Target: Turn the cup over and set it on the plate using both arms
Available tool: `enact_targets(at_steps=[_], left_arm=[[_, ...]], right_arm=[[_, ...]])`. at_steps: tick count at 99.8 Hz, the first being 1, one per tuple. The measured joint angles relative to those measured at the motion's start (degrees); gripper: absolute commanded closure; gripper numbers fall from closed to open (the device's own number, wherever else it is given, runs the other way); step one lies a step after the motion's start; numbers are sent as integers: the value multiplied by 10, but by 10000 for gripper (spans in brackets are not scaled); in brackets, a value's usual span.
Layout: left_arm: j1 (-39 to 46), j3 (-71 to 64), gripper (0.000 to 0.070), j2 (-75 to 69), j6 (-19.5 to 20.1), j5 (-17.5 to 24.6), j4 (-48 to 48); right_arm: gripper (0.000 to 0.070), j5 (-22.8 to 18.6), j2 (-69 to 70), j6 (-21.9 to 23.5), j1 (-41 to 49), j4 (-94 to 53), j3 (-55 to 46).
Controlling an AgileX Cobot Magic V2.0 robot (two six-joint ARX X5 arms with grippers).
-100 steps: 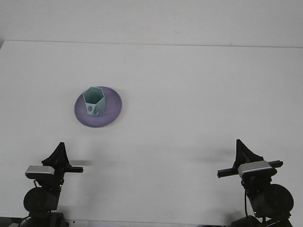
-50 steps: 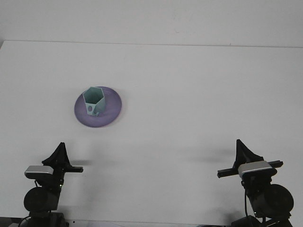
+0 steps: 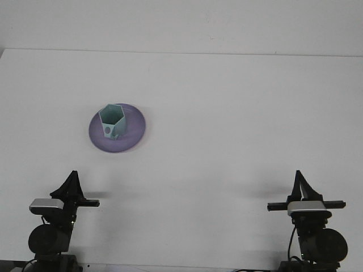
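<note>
I see the cup point(image 3: 112, 120) standing upright on the plate point(image 3: 133, 131), mouth up, its six-sided rim open toward the camera. It is pale green with a small round hole low on the near wall. It sits on the left half of the plate rather than at the centre, so the wider strip of bare purple shows to the right of it. The plate lies flat on the white desk point(image 3: 238, 113), left of the middle and well back from my side.

Both arms are at the near edge of the desk, the left one still and the right one moving, far from the plate and far from each other. The left pincer point(image 3: 71, 184) is at the lower left and points up as one dark wedge — from here I cannot tell whether it is released or clenched. The right pincer point(image 3: 300, 181) is at the lower right and also points up as a narrow dark spike above its wrist bar; its state I cannot tell either. Neither one touches the cup or the plate, and nothing shows in their grip.

Each arm throws a faint shadow on the desk beside it.
</note>
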Motion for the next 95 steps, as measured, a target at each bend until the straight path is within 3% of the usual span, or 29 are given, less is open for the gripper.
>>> enact_targets(at_steps=[6,34,95], left_arm=[[0,0,685,0,0,0,0],[0,0,685,0,0,0,0],[0,0,685,0,0,0,0]], right_arm=[[700,-25,-27,-6,-28,1,-44],[700,-30,-59,-10,-45,66,-123],[700,-29,-59,-8,-44,68,-123]])
